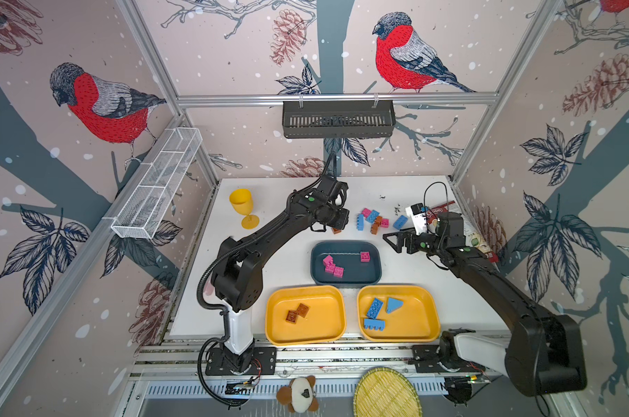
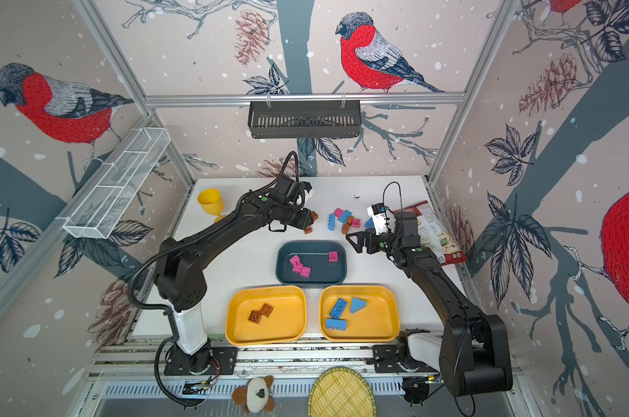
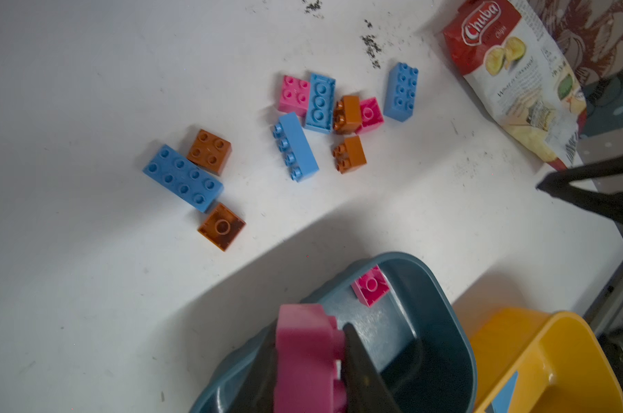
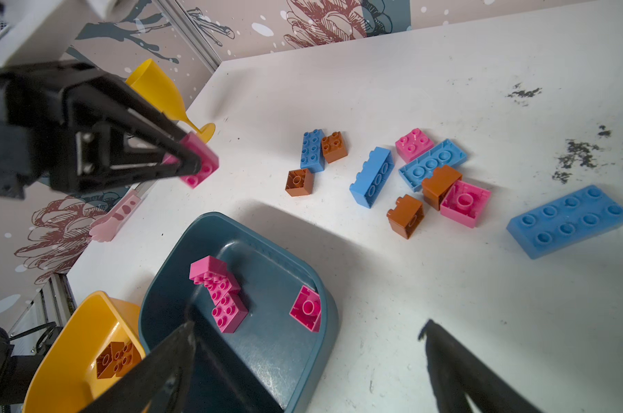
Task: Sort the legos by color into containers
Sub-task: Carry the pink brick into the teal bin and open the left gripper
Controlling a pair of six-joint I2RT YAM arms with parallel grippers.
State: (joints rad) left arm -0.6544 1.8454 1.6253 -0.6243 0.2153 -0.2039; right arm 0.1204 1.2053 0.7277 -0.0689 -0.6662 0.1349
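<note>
Clamping pink brick (image 4: 207, 163) in left gripper (image 4: 191, 154) | right gripper (image 4: 304, 330) spread wide near teal tray (image 1: 354, 269)

Pinkish wallpaper (image 1: 233, 54) with red-breasted birds and pine cones covers the walls, framed by aluminium rails (image 1: 334, 98). A black slotted basket (image 1: 338, 119) hangs on the far wall and a white mesh basket (image 1: 157, 184) on the left. The table (image 1: 291, 263) is white.
</note>
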